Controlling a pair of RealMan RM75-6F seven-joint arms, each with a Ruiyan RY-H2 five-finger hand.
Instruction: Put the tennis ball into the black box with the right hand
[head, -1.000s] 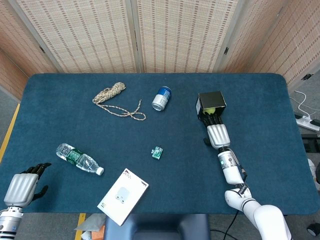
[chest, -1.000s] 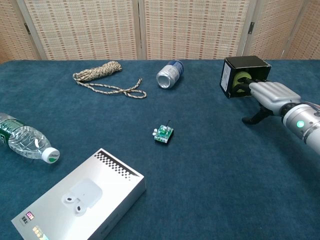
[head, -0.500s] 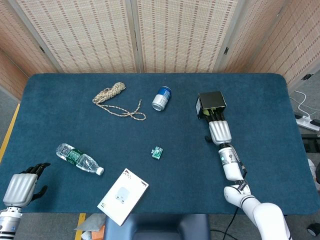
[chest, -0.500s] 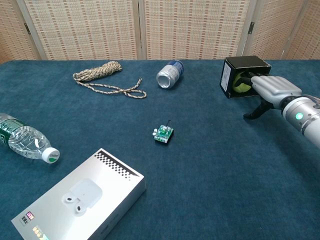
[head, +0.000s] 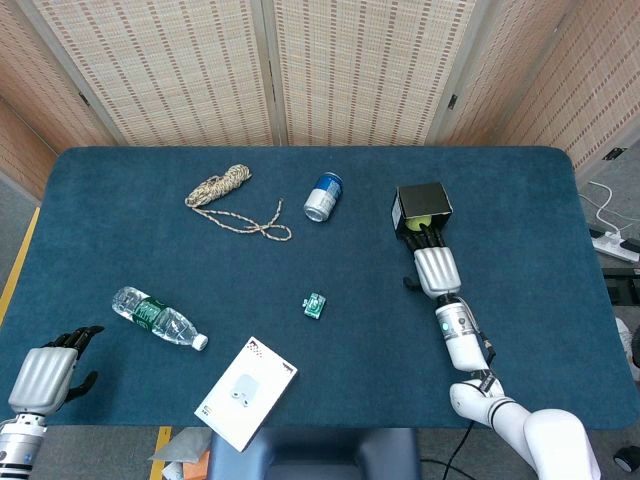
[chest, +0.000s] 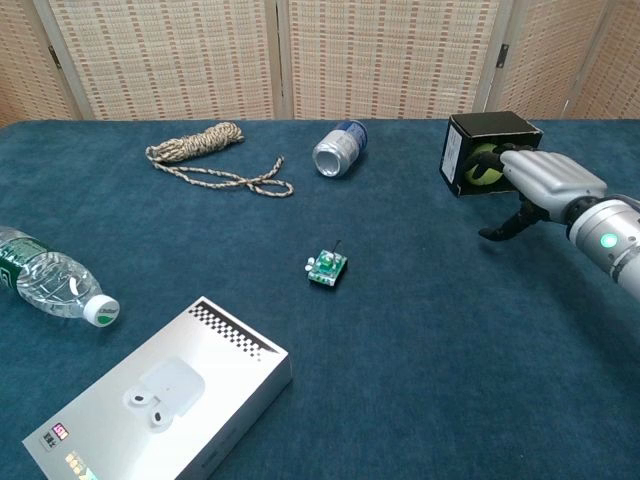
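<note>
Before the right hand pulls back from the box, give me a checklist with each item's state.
1. Tennis ball inside the black box: ok, it sits in the opening that faces the hand.
2. Right hand has let go of the ball: cannot tell, its fingers reach to the opening and hide the contact.
3. Box steady on the table: ok, it lies on its side, flat.
4. Path back for the arm: ok, the can and the small green gadget lie well to the side.
5. Left hand out of the way: ok, at the near left table edge, holding nothing.
</note>
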